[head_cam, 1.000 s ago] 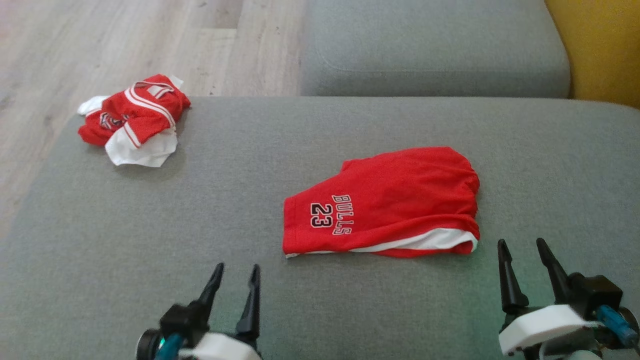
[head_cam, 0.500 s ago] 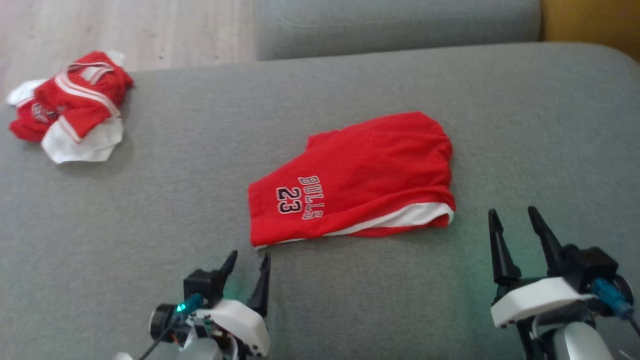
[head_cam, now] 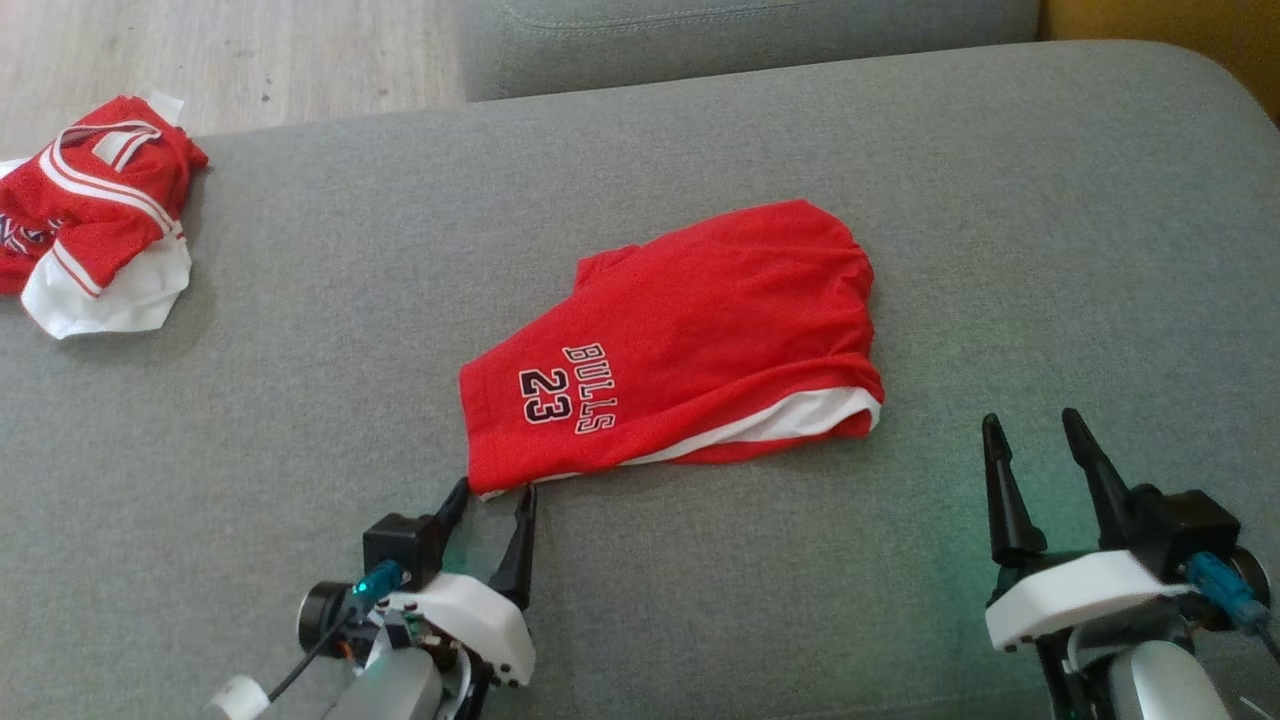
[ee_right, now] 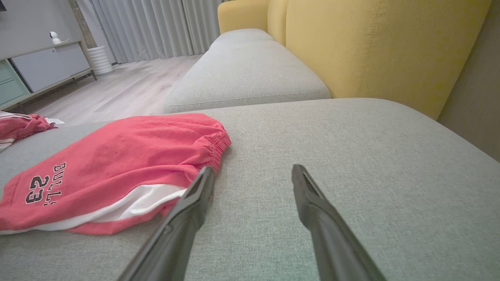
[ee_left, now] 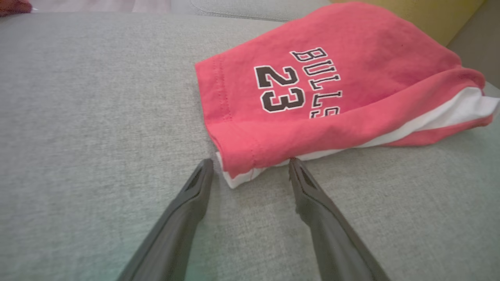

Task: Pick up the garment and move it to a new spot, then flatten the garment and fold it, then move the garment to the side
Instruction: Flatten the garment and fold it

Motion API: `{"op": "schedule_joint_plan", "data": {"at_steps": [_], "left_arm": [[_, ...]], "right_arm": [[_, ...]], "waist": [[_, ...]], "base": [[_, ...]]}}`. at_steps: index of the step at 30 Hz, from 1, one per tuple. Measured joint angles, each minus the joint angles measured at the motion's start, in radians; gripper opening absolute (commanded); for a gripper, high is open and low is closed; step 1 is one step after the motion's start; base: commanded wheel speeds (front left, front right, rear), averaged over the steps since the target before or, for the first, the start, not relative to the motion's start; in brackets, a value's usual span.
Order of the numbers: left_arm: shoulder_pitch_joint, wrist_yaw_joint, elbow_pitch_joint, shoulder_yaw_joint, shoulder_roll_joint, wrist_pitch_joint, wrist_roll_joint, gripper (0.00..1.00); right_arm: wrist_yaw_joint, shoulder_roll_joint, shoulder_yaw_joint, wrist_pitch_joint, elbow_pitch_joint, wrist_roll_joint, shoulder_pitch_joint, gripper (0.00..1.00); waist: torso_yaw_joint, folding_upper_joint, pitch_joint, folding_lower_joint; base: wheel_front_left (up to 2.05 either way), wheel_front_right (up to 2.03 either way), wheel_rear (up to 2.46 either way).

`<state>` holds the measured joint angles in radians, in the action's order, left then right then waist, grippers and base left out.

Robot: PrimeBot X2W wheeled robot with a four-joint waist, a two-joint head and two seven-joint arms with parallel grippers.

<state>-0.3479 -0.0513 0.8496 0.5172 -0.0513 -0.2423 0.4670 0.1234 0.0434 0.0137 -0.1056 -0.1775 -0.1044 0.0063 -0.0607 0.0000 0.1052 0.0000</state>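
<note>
The garment (head_cam: 690, 340) is a pair of red shorts lettered BULLS 23, folded in half on the grey sofa cushion (head_cam: 350, 330), with a white side panel along its near edge. My left gripper (head_cam: 493, 492) is open, and its fingertips straddle the near left corner of the shorts (ee_left: 242, 164). The corner lies between the tips with nothing pinched. Off to the right of the shorts (ee_right: 109, 168), my right gripper (head_cam: 1033, 424) stands open over bare cushion, its left finger (ee_right: 191, 210) just past their waistband end.
A second red and white garment (head_cam: 90, 210) lies crumpled at the cushion's far left corner. Beyond it is wooden floor (head_cam: 250, 50). Another grey cushion (ee_right: 242, 74) and a yellow backrest (ee_right: 371, 50) lie past the shorts, to the right.
The head camera has tilted down and turned, shifting the whole picture. My left gripper has advanced to the shorts' near left corner. The right gripper has kept its place, open.
</note>
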Motion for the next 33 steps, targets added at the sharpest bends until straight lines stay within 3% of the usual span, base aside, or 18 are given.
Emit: {"op": "schedule_joint_plan", "data": {"at_steps": [7, 10, 11, 12, 14, 15, 24, 33], "left_arm": [[-0.018, -0.011, 0.021, 0.014, 0.002, -0.007, 0.0, 1.0], [-0.026, -0.011, 0.015, 0.017, 0.003, -0.007, 0.002, 0.89], [-0.026, -0.011, 0.012, 0.018, 0.003, -0.007, 0.002, 0.74], [-0.027, -0.011, 0.012, 0.024, 0.003, -0.007, 0.002, 0.49], [-0.027, -0.012, 0.014, 0.035, 0.004, -0.007, 0.002, 0.23], [-0.027, -0.015, 0.016, 0.039, 0.004, -0.007, 0.002, 0.01], [-0.027, -0.006, -0.01, 0.039, 0.005, -0.007, 0.016, 0.0], [-0.023, 0.0, -0.061, 0.027, 0.005, -0.007, -0.005, 0.0]], "right_arm": [[0.0, 0.0, 0.0, 0.0, -0.021, 0.0, -0.016, 1.0], [0.0, 0.0, 0.0, 0.0, -0.025, 0.0, -0.017, 1.0], [0.0, 0.0, 0.0, 0.0, -0.028, 0.0, -0.017, 1.0], [0.0, 0.0, -0.001, 0.0, -0.03, 0.0, -0.017, 1.0], [0.0, 0.0, -0.002, 0.0, -0.034, 0.0, -0.017, 1.0], [0.0, 0.0, -0.004, 0.0, -0.036, 0.0, -0.017, 1.0], [0.0, 0.0, -0.043, 0.028, -0.135, -0.069, -0.026, 1.0], [0.0, 0.002, -0.097, 0.016, -0.364, -0.138, -0.213, 1.0]], "waist": [[-0.01, 0.0, 0.001, 0.0], [-0.013, 0.0, 0.002, 0.0], [-0.013, 0.0, 0.002, 0.0001], [-0.013, 0.0, 0.002, 0.0], [-0.014, 0.0, 0.0, 0.0], [-0.014, 0.0, -0.001, 0.0], [0.0, 0.0, 0.0, 0.0], [0.032, 0.0, 0.012, 0.0]], "base": [[0.0, 0.0, 0.0], [0.0, 0.0, 0.0], [0.0, 0.0, 0.0], [0.0, 0.0, 0.0], [0.0, 0.0, 0.0], [0.0, 0.0, 0.0], [0.0, 0.0, 0.0], [0.0, 0.0, 0.0]]}}
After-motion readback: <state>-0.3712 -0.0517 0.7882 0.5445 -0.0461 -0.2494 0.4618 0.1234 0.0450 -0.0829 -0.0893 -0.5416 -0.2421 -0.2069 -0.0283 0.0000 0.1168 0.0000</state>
